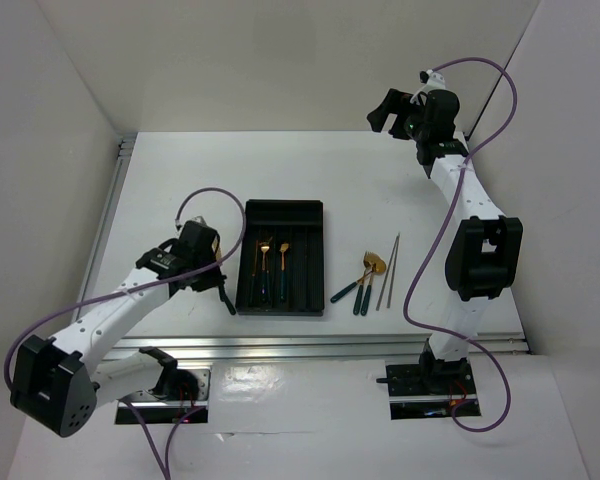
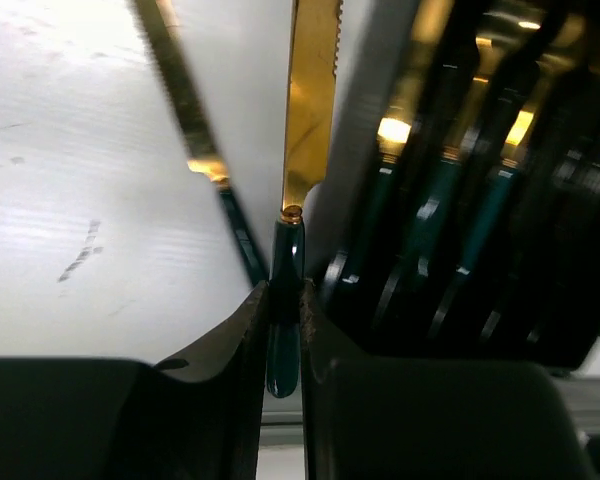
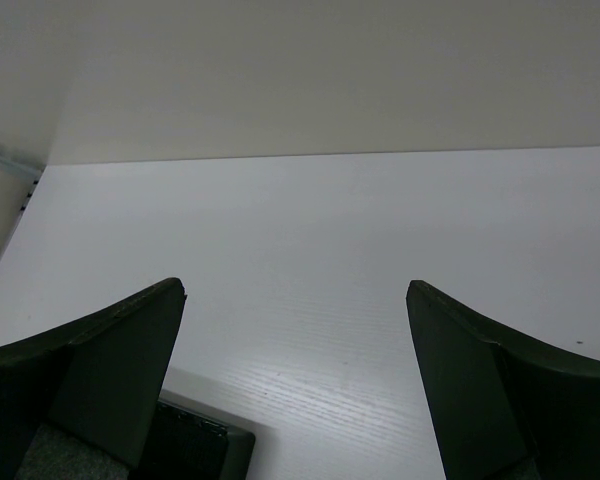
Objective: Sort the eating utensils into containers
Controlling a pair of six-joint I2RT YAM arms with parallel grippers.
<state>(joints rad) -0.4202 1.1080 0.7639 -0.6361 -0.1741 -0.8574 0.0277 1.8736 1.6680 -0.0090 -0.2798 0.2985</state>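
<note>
Left fingers [image 2: 230, 340] pinch knife [image 2: 310, 100] by teal handle, at 8 o'clock of tray [image 1: 280, 208], outside wall. Clear rim, align lengthwise with compartment, then release. Right fingers [image 3: 120, 350] wide apart, empty.

Both arms had white tube links, the left arm [image 1: 110, 315] and the right arm [image 1: 467, 195] alike, joined by blocky black joint housings [image 1: 485, 257]. A thin purple cable [image 1: 514, 100] looped loosely along each one, and the fingers [image 3: 110, 370] were dark, matte wedges with curved inner edges.
</note>
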